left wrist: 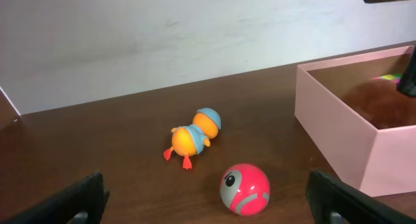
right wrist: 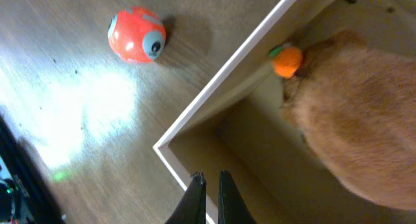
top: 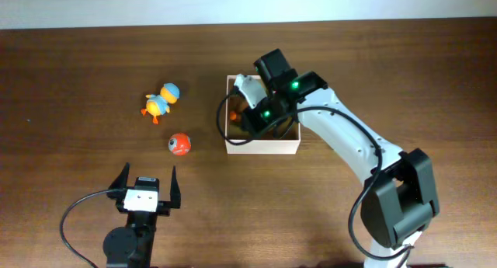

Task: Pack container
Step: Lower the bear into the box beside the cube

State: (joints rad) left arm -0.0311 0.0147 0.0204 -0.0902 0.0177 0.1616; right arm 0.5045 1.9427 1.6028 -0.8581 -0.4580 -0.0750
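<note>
The container is a square cream-walled box with a tan floor at mid-table. It also shows in the left wrist view and the right wrist view. A tan plush toy with an orange part lies inside. My right gripper hangs over the box's near corner with its fingers closed and empty; in the overhead view it sits above the box's left side. My left gripper is open and empty near the front edge, in front of a red ball toy.
The red ball lies left of the box and also shows in the right wrist view. An orange and blue duck toy lies farther back left and shows in the left wrist view. The right arm's cables arch over the box.
</note>
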